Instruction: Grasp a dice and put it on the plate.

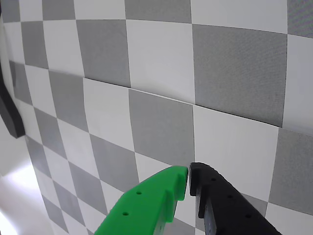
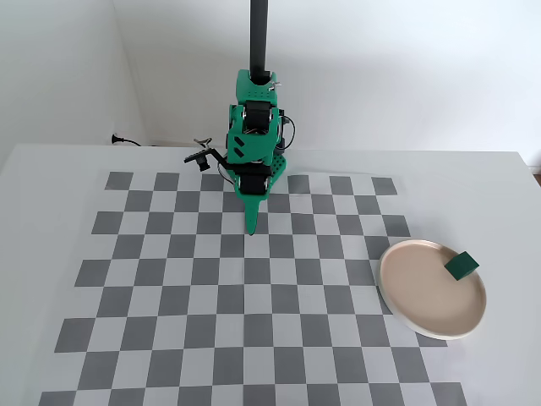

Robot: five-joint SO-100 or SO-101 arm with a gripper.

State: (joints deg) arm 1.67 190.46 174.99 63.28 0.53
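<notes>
On the counter: a white top [image 2: 51, 182] carries a grey-and-white checkered mat [image 2: 211, 321], its near edge cut off in the fixed view.
Room: plain white walls [image 2: 406, 68] rise behind the counter; a black cable plug [image 2: 118, 139] lies by the back-left corner in the fixed view.
Mat seam: in the wrist view a raised edge line runs across the checkered mat [image 1: 146, 93], as if two sheets meet there.
Arm: the green arm [image 2: 254, 127] stands at the far edge of the mat, below a dark vertical post [image 2: 259, 34], folded with its tip pointing down at the squares just in front of its base.
Jaws: the gripper [image 1: 189, 172] shows one green finger [image 1: 151, 200] and one black finger [image 1: 225, 200] with tips pressed together and nothing between them; in the fixed view the gripper [image 2: 252, 227] is a thin closed point.
Plate: the beige plate [image 2: 414, 288] sits at the right edge of the mat, well apart from the arm.
Dice: the dark green dice [image 2: 461, 266] rests on the plate, near its far-right rim.
Only in the fixed view: plate, dice, walls and the arm's body.
Only in the wrist view: the finger tips up close, the mat seam, and a black part [image 1: 12, 115] at the left edge that I cannot identify.
</notes>
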